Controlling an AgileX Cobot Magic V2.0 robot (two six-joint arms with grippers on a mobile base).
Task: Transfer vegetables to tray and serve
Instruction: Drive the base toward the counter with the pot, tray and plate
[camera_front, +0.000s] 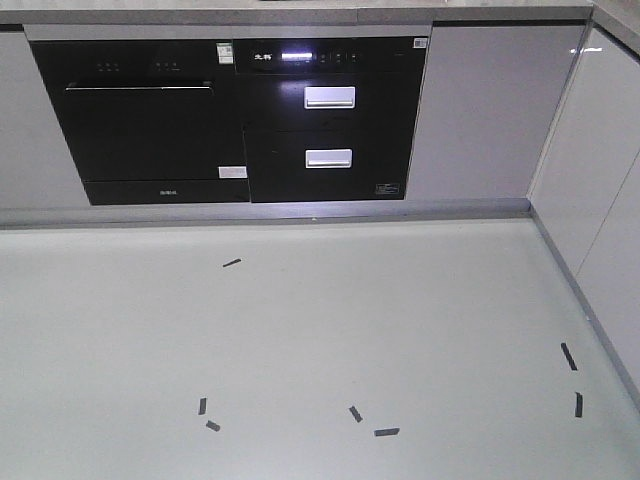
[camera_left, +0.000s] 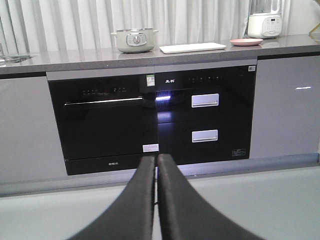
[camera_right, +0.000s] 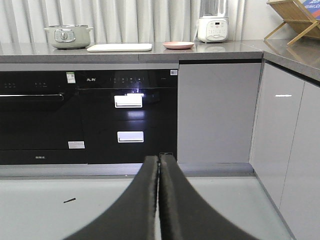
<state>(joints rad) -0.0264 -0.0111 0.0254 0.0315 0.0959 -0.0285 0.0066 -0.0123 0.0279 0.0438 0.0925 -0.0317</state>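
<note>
The cream-white tray (camera_left: 192, 47) lies flat on the grey countertop, seen edge-on; it also shows in the right wrist view (camera_right: 119, 47). No green lettuce leaves show in any view. My left gripper (camera_left: 156, 159) is shut and empty, at about counter height and pointing at the black oven fronts. My right gripper (camera_right: 159, 159) is shut and empty, also at about counter height and far from the counter. Neither gripper shows in the front view.
A pale green pot (camera_left: 134, 40) stands left of the tray and a round pink plate (camera_left: 246, 42) right of it, with a white blender (camera_left: 264, 20) behind. A wooden rack (camera_right: 295, 17) sits on the right-hand counter. Black tape marks (camera_front: 386, 432) dot the floor. Cabinets (camera_right: 295, 150) close the right side.
</note>
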